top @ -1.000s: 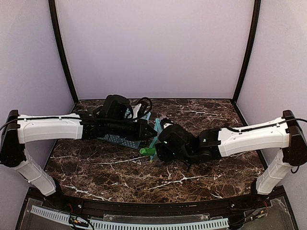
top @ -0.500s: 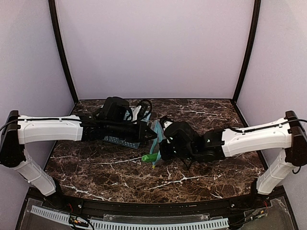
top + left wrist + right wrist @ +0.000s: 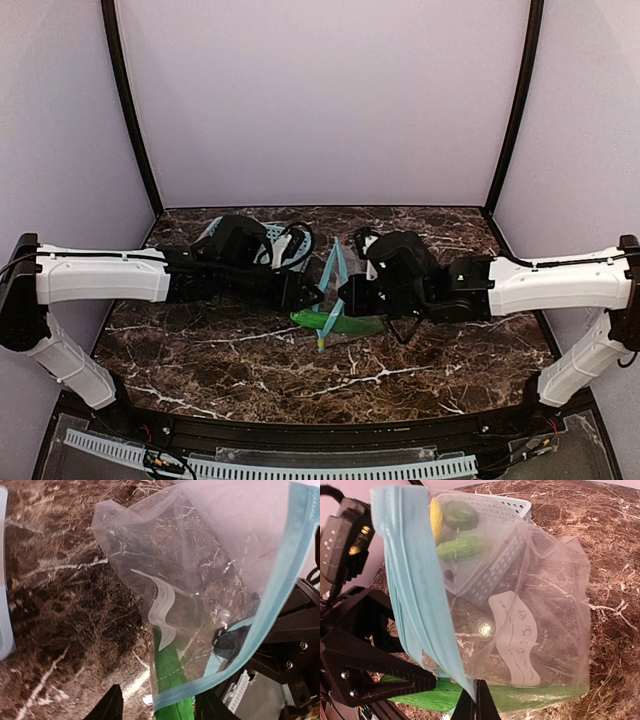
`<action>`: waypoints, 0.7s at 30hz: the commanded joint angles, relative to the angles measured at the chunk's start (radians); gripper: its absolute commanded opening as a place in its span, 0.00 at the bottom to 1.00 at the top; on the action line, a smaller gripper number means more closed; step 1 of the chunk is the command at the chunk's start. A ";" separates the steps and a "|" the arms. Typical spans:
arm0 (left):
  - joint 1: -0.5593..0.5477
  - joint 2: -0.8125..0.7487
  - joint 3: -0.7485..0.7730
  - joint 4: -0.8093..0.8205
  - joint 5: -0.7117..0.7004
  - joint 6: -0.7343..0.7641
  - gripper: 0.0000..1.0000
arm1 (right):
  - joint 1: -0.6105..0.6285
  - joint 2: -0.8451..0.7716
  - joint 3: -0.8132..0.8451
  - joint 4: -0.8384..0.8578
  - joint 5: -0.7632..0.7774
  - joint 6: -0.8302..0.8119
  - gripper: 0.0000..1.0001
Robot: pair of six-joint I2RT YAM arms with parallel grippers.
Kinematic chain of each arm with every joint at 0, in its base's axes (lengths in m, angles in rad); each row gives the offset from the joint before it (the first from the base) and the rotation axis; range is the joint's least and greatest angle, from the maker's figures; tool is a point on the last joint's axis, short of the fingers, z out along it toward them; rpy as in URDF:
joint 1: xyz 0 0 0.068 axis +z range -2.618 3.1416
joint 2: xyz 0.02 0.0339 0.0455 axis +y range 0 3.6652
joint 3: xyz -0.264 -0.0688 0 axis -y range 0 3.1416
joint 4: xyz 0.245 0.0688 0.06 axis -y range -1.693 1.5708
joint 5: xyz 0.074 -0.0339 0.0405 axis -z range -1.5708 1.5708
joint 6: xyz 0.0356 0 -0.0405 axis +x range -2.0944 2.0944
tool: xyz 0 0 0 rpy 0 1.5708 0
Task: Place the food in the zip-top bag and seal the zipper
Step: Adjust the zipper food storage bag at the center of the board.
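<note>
one change: right hand (image 3: 476, 702) now clamps zipper (image 3: 410, 570)

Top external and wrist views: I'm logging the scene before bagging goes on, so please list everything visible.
zip-top bag: one, clear with white label, held up at mid-table between both grippers
zipper: one, light blue, along the bag's mouth edge
near cucumber piece: one, green, at the bag's bottom edge
far cucumber piece: one, green, in the basket
banana: one, yellow, in the basket
bell pepper: one, dark green, in the basket
basket: one, light blue, slotted, behind the bag
table: one, dark brown marble
left gripper: one, black, open at the bag's mouth
right gripper: one, black, shut on the zipper
</note>
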 commanded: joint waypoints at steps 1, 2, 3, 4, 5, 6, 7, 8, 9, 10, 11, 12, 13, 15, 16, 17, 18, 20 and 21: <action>-0.006 -0.038 -0.069 0.057 0.010 -0.018 0.56 | -0.018 -0.028 -0.016 0.013 -0.061 0.039 0.00; -0.005 -0.041 -0.090 0.084 0.003 -0.024 0.57 | -0.024 -0.032 -0.020 0.017 -0.073 0.041 0.00; -0.005 -0.043 -0.098 0.093 -0.002 -0.036 0.60 | -0.027 -0.037 -0.025 0.022 -0.085 0.044 0.00; -0.004 -0.046 -0.110 0.103 -0.014 -0.042 0.61 | -0.031 -0.043 -0.030 0.028 -0.101 0.045 0.00; -0.003 -0.048 -0.115 0.105 -0.019 -0.051 0.63 | -0.034 -0.048 -0.037 0.035 -0.111 0.046 0.00; -0.002 -0.053 -0.124 0.113 -0.023 -0.055 0.64 | -0.038 -0.055 -0.044 0.038 -0.121 0.047 0.00; -0.001 -0.057 -0.128 0.118 -0.023 -0.064 0.67 | -0.042 -0.060 -0.050 0.040 -0.131 0.051 0.00; 0.002 -0.069 -0.139 0.139 -0.014 -0.069 0.68 | -0.047 -0.066 -0.056 0.042 -0.140 0.055 0.00; 0.003 -0.075 -0.153 0.169 -0.008 -0.078 0.69 | -0.052 -0.071 -0.062 0.043 -0.150 0.059 0.00; 0.003 -0.086 -0.160 0.186 0.006 -0.082 0.70 | -0.055 -0.073 -0.067 0.045 -0.158 0.061 0.00; 0.003 -0.092 -0.176 0.218 0.013 -0.089 0.71 | -0.060 -0.074 -0.070 0.047 -0.171 0.061 0.00; 0.003 -0.098 -0.182 0.234 0.032 -0.092 0.72 | -0.063 -0.074 -0.070 0.049 -0.185 0.060 0.00; 0.003 -0.096 -0.190 0.262 0.044 -0.091 0.73 | -0.066 -0.073 -0.069 0.052 -0.198 0.059 0.00; 0.004 -0.077 -0.183 0.284 0.091 -0.080 0.73 | -0.070 -0.070 -0.066 0.058 -0.221 0.055 0.00; 0.005 -0.067 -0.177 0.288 0.122 -0.073 0.73 | -0.070 -0.069 -0.064 0.059 -0.233 0.053 0.00; 0.005 -0.053 -0.167 0.302 0.139 -0.071 0.74 | -0.072 -0.066 -0.063 0.061 -0.241 0.052 0.00; 0.005 -0.048 -0.164 0.311 0.164 -0.070 0.74 | -0.073 -0.066 -0.060 0.061 -0.250 0.051 0.00; 0.005 -0.036 -0.157 0.335 0.179 -0.068 0.72 | -0.077 -0.067 -0.062 0.065 -0.269 0.050 0.00; 0.006 -0.029 -0.148 0.334 0.179 -0.066 0.71 | -0.078 -0.070 -0.063 0.069 -0.276 0.050 0.00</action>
